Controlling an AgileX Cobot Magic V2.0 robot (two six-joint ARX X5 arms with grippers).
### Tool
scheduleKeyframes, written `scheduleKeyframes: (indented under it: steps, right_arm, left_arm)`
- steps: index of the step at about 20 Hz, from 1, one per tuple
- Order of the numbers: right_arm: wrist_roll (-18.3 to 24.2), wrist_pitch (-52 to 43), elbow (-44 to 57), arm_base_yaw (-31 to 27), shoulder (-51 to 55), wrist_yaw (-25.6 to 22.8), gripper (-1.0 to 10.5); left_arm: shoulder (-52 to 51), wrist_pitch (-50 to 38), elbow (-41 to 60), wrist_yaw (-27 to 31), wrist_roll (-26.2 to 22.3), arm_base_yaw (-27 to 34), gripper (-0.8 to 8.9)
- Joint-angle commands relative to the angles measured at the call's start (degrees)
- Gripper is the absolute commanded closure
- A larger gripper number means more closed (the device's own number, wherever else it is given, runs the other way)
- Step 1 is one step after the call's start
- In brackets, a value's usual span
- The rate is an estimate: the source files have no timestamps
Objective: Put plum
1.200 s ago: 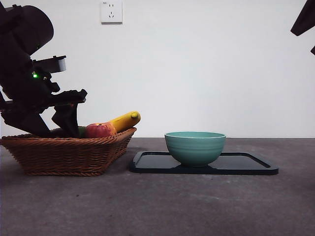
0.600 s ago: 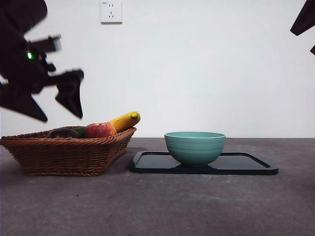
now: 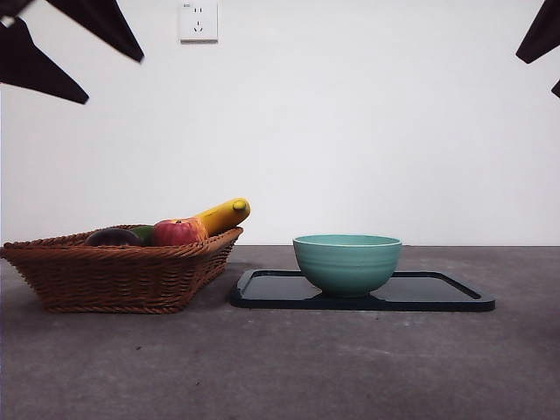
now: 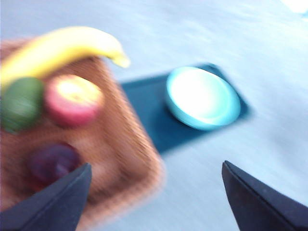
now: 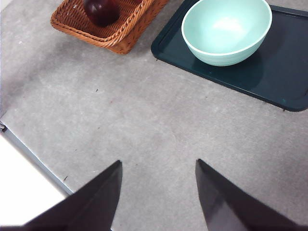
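Note:
The plum (image 3: pixel 112 236) lies in the wicker basket (image 3: pixel 118 278) at the left, beside a dark green fruit (image 3: pixel 143 233), a red apple (image 3: pixel 175 232) and a banana (image 3: pixel 223 214). In the blurred left wrist view the plum (image 4: pixel 53 161) sits in the basket below my left gripper (image 4: pixel 154 192), which is open and empty. In the front view the left gripper (image 3: pixel 112 79) hangs high above the basket at the top left corner. My right gripper (image 5: pixel 158 163) is open and empty over bare table. Its view shows the plum (image 5: pixel 102 10) in the basket (image 5: pixel 115 36).
A teal bowl (image 3: pixel 347 262) stands empty on a dark tray (image 3: pixel 437 297) to the right of the basket. Both also show in the right wrist view, bowl (image 5: pixel 226 29) on tray (image 5: pixel 288 72). The right arm shows as a black tip (image 3: pixel 542 35) at the top right.
My left gripper has risen from the basket to the top left corner, open and empty. The plum stays in the basket. The right arm has not moved.

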State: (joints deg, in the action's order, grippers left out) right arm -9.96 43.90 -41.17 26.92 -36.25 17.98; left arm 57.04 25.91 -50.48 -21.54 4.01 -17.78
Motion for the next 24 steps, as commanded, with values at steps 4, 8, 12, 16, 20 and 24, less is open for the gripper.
scheduleKeyframes:
  steps: [4, 8, 12, 16, 20, 24]
  right_arm:
    - [-0.52, -0.63, -0.28, 0.33, -0.35, -0.04, 7.0]
    - [-0.55, -0.63, -0.28, 0.33, -0.35, -0.04, 7.0]
    - [-0.55, -0.61, -0.28, 0.33, -0.35, -0.04, 7.0]
    - [-0.55, -0.61, -0.28, 0.33, -0.35, -0.02, 7.0]
    - [-0.57, -0.61, -0.28, 0.33, -0.35, -0.02, 7.0]
    - [-5.14, -2.10, -0.42, 0.31, -0.42, -0.07, 7.0]
  left_arm:
    - [-5.42, 12.57, -0.61, -9.27, -1.33, -0.24, 3.78]
    - [-6.67, 19.58, -0.59, -11.08, -5.60, -0.24, 3.80]
    - [-6.67, 19.91, -0.59, -11.08, -6.03, -0.24, 3.80]
    - [-6.67, 19.69, -0.59, -11.08, -6.16, -0.24, 3.80]
    - [-6.67, 19.71, -0.59, -11.08, -6.16, -0.24, 3.80]
    - [-6.67, 19.71, -0.59, -11.08, -6.14, -0.24, 3.80]
